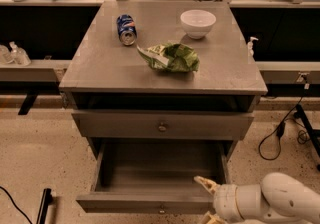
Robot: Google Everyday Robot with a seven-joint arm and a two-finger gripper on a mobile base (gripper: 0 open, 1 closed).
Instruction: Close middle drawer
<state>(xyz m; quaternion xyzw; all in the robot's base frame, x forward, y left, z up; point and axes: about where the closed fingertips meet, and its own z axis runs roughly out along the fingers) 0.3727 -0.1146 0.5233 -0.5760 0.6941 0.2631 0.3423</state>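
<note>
Middle drawer [150, 202]: found pulled well out beneath the worktop [100, 63]. Claw [210, 201]: fingers spread, nothing gripped, positioned at the drawer front's right end. Closing judged not begun; the whole push was outstanding.

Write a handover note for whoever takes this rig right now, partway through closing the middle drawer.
Tool: open, at the right end of the middle drawer's front, fingers apparently either side of its top edge; contact unclear.
Middle drawer: pulled far out, below the upper drawer.
Done: tool brought to the front.
Left: push the front in until flush.
Can, bowl and green bag on top are not involved.
</note>
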